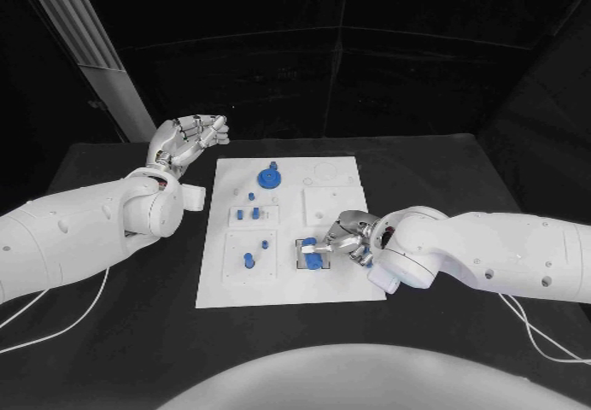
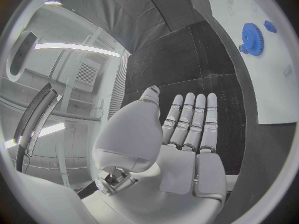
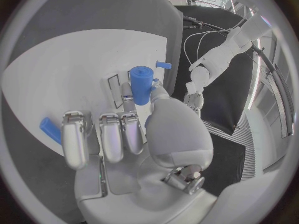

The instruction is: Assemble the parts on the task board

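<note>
The white task board (image 1: 289, 273) lies in the middle of the black table. My right hand (image 1: 348, 238) is low over its near right part and pinches a blue cylinder (image 1: 313, 255) between thumb and a finger, at a small grey-edged fixture. In the right wrist view the blue cylinder (image 3: 141, 84) stands up between those fingertips of my right hand (image 3: 134, 134). My left hand (image 1: 187, 138) is raised off the board's far left corner, fingers straight, holding nothing. The left wrist view shows my left hand (image 2: 184, 134) flat, with the board (image 2: 261, 89) beyond it.
A blue gear (image 1: 269, 178) sits at the board's far middle, also the blue gear (image 2: 252, 39). Small blue pegs (image 1: 250, 213) stand in a left-side square, and more blue pieces (image 1: 255, 258) in the square nearer me. A blue peg (image 3: 164, 64) stands beyond the held cylinder.
</note>
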### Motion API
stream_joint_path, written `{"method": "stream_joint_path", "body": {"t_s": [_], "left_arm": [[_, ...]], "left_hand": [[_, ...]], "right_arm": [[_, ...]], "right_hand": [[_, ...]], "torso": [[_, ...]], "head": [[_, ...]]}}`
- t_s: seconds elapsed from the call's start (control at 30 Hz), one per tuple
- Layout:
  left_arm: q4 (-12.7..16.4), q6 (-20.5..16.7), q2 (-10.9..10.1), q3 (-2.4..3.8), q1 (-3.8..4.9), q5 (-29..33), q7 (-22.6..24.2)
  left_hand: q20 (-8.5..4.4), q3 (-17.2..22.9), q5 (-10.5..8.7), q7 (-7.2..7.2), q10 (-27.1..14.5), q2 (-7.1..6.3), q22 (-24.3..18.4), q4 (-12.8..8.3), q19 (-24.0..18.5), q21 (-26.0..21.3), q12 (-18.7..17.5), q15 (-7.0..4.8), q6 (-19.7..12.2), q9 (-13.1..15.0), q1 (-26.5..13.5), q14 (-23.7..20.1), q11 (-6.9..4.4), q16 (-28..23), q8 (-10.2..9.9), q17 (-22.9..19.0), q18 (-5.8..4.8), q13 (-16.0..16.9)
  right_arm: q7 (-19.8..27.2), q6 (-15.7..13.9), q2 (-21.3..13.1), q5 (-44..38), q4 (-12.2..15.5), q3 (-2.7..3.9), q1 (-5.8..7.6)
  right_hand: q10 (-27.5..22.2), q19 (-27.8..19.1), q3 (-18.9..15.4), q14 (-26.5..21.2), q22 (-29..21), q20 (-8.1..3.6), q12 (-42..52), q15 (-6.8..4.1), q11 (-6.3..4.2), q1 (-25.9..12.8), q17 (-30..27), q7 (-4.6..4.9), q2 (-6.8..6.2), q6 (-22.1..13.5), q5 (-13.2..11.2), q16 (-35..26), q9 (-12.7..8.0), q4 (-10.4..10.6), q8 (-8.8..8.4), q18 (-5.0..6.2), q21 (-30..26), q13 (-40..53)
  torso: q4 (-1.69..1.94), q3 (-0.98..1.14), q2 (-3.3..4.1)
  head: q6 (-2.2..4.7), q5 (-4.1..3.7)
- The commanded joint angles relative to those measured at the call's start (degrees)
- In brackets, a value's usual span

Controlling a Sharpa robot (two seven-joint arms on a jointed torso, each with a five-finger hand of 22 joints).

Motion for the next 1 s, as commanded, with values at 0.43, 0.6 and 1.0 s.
{"method": "stream_joint_path", "body": {"t_s": [0.43,0.6,1.0], "left_arm": [[0.10,0.73,0.00,0.03,0.08,-0.04,7.66],[0.08,0.76,0.03,0.03,0.08,-0.04,7.66],[0.01,0.85,0.10,0.03,0.06,-0.04,7.65]], "left_hand": [[0.02,-0.45,0.20,2.71,-0.54,0.71,-0.09,0.04,0.29,-0.36,0.16,0.00,-0.20,-0.05,0.03,-0.55,0.06,0.36,0.40,-0.11,0.14,-0.07],[0.02,-0.45,0.20,2.71,-0.54,0.71,-0.09,0.04,0.29,-0.36,0.16,0.00,-0.20,-0.05,0.03,-0.55,0.06,0.36,0.40,-0.11,0.14,-0.07],[0.02,-0.48,0.26,2.70,-0.58,0.76,-0.10,0.03,0.27,-0.37,0.24,0.00,-0.22,-0.05,0.06,-0.58,0.06,0.45,0.47,-0.21,0.13,-0.07]], "right_arm": [[-0.46,-0.20,0.40,-1.74,0.10,0.03,0.07],[-0.59,-0.29,0.43,-1.91,0.14,0.03,0.07],[-0.47,-0.44,0.37,-2.07,0.19,0.03,0.07]], "right_hand": [[6.17,5.94,-2.61,6.04,15.09,-0.50,0.15,-0.49,-0.33,-0.99,15.08,0.09,-0.59,0.25,-0.40,0.14,0.45,1.13,-0.49,-0.43,0.18,15.08],[6.17,5.94,-3.64,6.04,15.09,-0.58,0.15,-0.57,-0.37,-1.28,15.08,0.05,-0.98,0.32,-0.42,0.14,0.65,1.73,-0.48,-0.43,0.18,15.08],[6.17,5.94,-5.98,6.04,15.09,-0.83,0.15,-0.82,-0.47,-2.56,15.08,-0.03,-2.45,0.38,-0.47,0.14,1.17,3.29,-0.45,-0.43,0.18,15.08]], "torso": [[-0.03,-0.01,0.04],[-0.04,0.00,0.05],[-0.04,0.00,0.01]], "head": [[-0.01,0.07],[-0.01,0.11],[-0.01,0.00]]}}
